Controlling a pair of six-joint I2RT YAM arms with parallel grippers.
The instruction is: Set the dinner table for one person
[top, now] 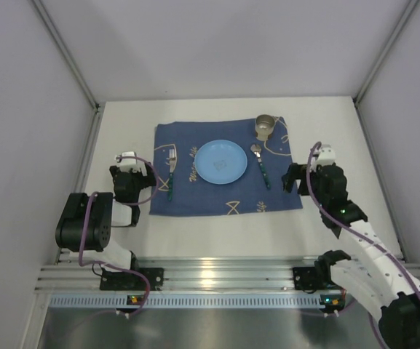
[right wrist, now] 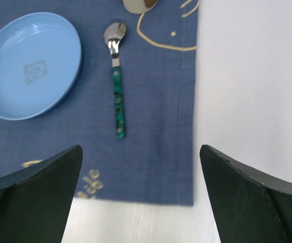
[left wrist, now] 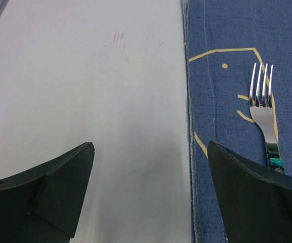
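Observation:
On the white dinner table [top: 333,131] lies a dark blue mat [top: 202,196] with pale fish drawings. A light blue plate [top: 222,161] sits at its middle. A fork [top: 171,173] with a green handle lies left of the plate, and a green-handled spoon [top: 260,164] lies right of it. A metal cup [top: 266,126] stands at the mat's far right corner. My left gripper [top: 151,177] is open and empty over the mat's left edge [left wrist: 191,126], beside the fork [left wrist: 263,101]. My right gripper [top: 291,178] is open and empty over the mat's right near corner [right wrist: 181,187], near the spoon [right wrist: 116,76] and plate [right wrist: 32,63].
Grey walls enclose the table on the left, back and right. A metal rail [top: 217,280] runs along the near edge, by the arm bases. Bare white tabletop [left wrist: 85,91] lies left of the mat and also right of it [right wrist: 252,76].

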